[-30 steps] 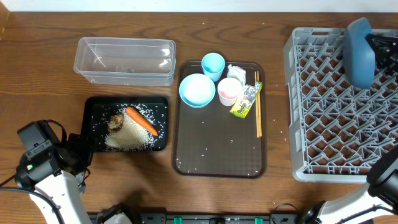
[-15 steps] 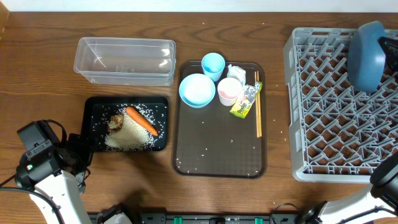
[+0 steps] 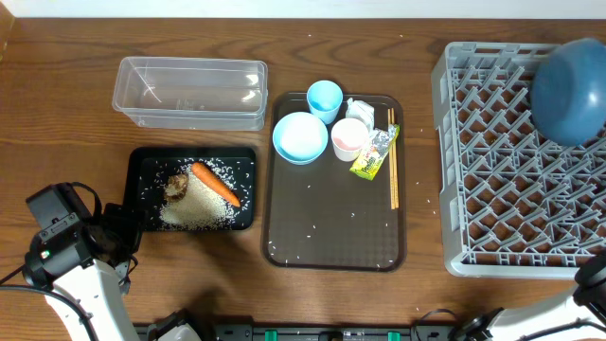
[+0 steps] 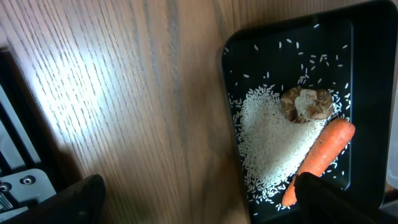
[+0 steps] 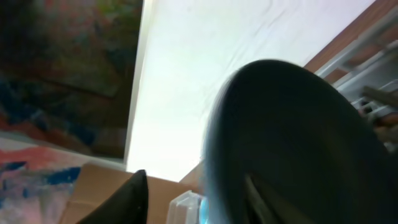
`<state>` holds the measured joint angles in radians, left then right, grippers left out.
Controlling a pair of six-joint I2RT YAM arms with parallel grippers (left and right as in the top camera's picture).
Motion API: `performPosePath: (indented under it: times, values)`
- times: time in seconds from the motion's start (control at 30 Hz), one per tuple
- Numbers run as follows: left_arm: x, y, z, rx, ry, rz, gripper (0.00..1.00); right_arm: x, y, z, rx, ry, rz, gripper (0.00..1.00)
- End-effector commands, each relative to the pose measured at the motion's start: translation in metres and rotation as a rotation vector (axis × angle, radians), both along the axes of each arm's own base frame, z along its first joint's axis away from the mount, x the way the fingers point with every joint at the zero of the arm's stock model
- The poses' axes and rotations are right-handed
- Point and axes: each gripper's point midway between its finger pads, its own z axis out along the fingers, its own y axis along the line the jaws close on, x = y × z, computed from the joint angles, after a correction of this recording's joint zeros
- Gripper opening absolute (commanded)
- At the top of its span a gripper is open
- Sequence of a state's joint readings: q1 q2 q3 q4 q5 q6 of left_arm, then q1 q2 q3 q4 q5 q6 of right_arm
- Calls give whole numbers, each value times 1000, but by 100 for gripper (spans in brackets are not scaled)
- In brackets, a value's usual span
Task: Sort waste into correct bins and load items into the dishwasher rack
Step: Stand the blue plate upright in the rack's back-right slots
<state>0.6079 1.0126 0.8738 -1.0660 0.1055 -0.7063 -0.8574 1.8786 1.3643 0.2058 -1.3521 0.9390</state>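
Grey dishwasher rack [image 3: 521, 161] fills the table's 3 o'clock side, and the frame cuts off its right edge. Within it, at 1 o'clock, leans the blue plate [image 3: 571, 90], also partly out of frame. The right wrist view shows the plate only as a dark blur with its edge between the right gripper's fingertips, and I cannot tell whether those jaws pinch it. A brown tray [image 3: 331, 227] sits at centre. At its 9 o'clock is the black tray [image 3: 142, 170], holding rice [image 3: 194, 210]. At 7 o'clock the left gripper [image 4: 205, 208] hangs spread wide, with nothing between its fingers.
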Motion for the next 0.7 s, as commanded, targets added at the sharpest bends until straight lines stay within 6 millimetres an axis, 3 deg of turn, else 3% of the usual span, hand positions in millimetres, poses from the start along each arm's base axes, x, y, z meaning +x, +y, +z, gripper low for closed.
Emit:
performPosePath:
  times: [0.0, 0.17, 0.3, 0.5, 0.67]
  values:
    - [-1, 0, -1, 0, 4, -1, 98, -5, -1, 6, -19, -16, -4, 47]
    - [-1, 0, -1, 0, 4, -1, 98, -11, -2, 25, -57, -42, -31, 50]
    - [-1, 0, -1, 0, 4, -1, 98, -18, 5, 60, -128, -91, -67, 56]
    - [-1, 0, -1, 0, 4, -1, 98, -42, 27, 131, -276, -206, -143, 70]
    - [-1, 0, -1, 0, 4, -1, 98, -62, 52, 172, -360, -284, -160, 76]
